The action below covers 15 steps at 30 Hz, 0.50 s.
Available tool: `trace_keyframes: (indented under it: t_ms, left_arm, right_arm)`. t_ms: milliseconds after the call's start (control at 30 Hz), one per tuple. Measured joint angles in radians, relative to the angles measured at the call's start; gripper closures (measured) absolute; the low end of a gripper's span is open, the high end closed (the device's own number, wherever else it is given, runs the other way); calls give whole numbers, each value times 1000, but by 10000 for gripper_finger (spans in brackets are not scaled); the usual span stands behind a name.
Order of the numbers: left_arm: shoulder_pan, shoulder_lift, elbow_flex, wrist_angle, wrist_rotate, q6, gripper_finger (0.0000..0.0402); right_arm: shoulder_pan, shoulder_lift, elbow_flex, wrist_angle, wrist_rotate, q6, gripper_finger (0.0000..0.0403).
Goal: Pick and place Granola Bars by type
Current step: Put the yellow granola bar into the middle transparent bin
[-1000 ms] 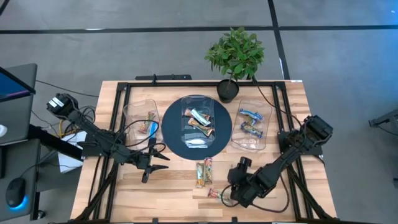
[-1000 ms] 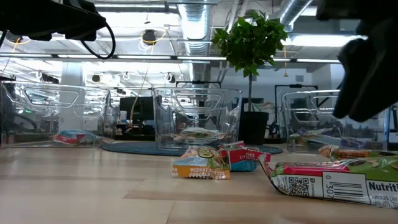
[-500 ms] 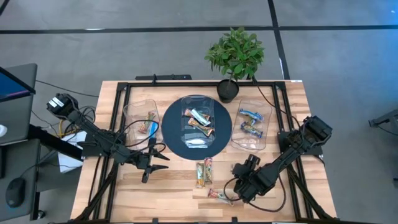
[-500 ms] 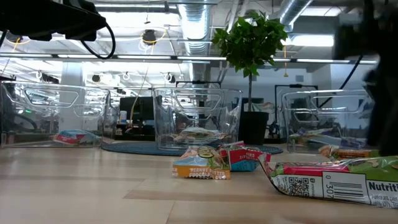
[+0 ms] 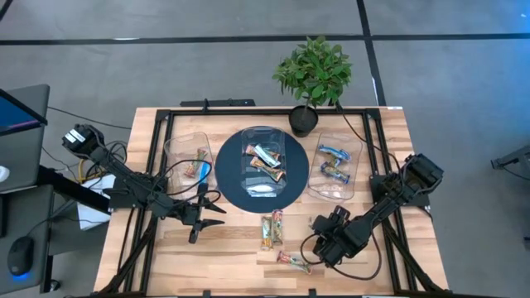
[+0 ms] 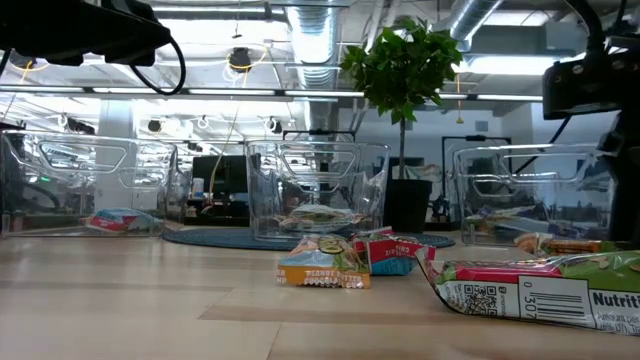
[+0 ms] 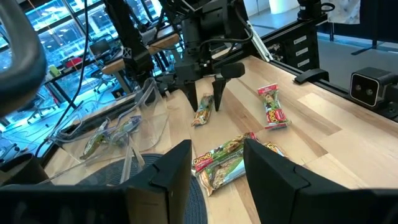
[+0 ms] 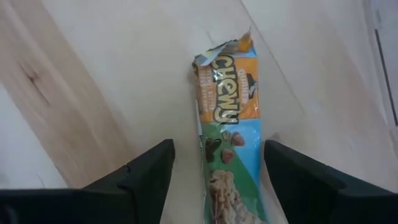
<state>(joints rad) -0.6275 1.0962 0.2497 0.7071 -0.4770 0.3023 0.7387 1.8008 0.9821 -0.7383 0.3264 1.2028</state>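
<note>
Loose granola bars lie flat on the wooden table [image 5: 166,257]. My right gripper [image 8: 217,152] points down, open, over an orange-and-teal bar [image 8: 227,118]; one finger stands on each long side of it, apart from it. The left wrist view shows that gripper [image 7: 208,99] just above that bar [image 7: 201,116]. A red-and-green bar [image 5: 291,259] lies near the front edge. Two more bars [image 5: 272,228] lie side by side in the middle. My left gripper [image 5: 214,211] waits open at the left, holding nothing.
Three clear tubs stand in a row at the back: the left one [image 5: 190,161] and the right one [image 5: 335,170] hold bars, and the middle one [image 5: 263,161] sits on a dark round mat. A potted plant [image 5: 313,74] stands behind them. A black frame rims the table.
My right gripper has come down toward the table over the orange-and-teal bar, shifting a little away from the near edge and rolling at the wrist. It has stayed open. No bar has moved.
</note>
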Motion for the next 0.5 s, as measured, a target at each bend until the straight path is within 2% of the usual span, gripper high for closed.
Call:
trace_keyframes:
  t_ms: [167,400,500]
  left_arm:
    - [0,0,0,0,0,0,260]
    - [0,0,0,0,0,0,260]
    - [0,0,0,0,0,0,260]
  right_arm:
    - [0,1,-2,33,-5,-70,188]
    - [1,2,-2,66,-19,-96,285]
    - [0,2,-3,91,-22,-132,315]
